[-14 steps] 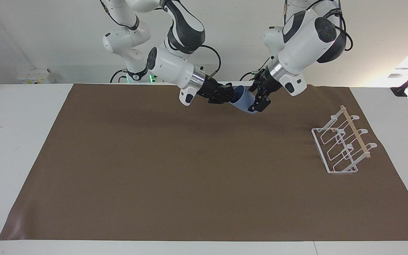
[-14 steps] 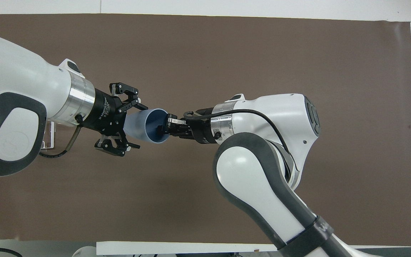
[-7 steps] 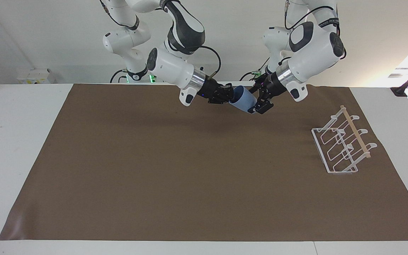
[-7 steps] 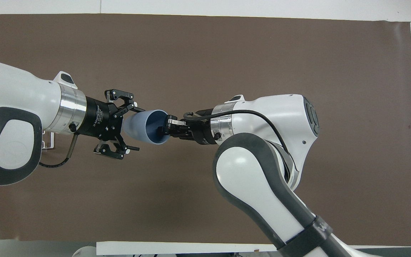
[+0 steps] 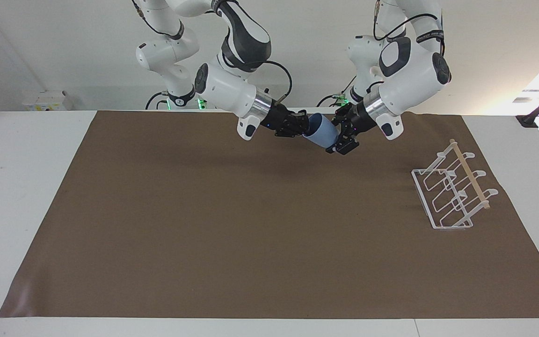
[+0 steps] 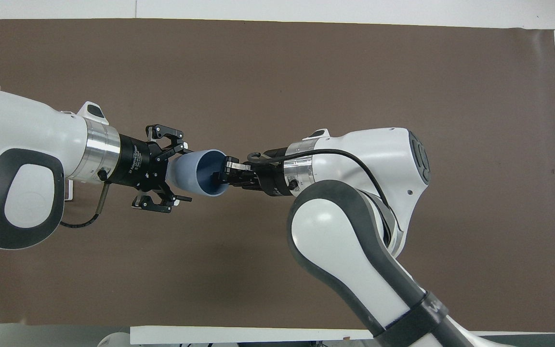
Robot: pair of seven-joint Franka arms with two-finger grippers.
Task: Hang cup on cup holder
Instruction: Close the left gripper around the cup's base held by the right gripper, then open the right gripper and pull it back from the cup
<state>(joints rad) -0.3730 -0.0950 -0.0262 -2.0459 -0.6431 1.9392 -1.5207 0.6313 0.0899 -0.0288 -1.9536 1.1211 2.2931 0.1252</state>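
Fingers of the right gripper (image 6: 224, 173) pinch the rim of the cup (image 6: 195, 172), one finger inside its dark mouth and one outside, holding it in the air on its side. Fingers of the left gripper (image 6: 169, 171) stand spread around the cup's narrow base; whether they touch it cannot be told. Both grippers and the cup hang over the brown mat (image 5: 232, 224), well apart from the cup holder (image 5: 452, 192), which stands on the mat toward the left arm's end of the table. This looks like a handover, with hanging not yet begun. To do it well, the left gripper should probably close firmly across the tapering base before the right one lets go, since a smooth taper may slip out; the mouth should stay free for a prong.
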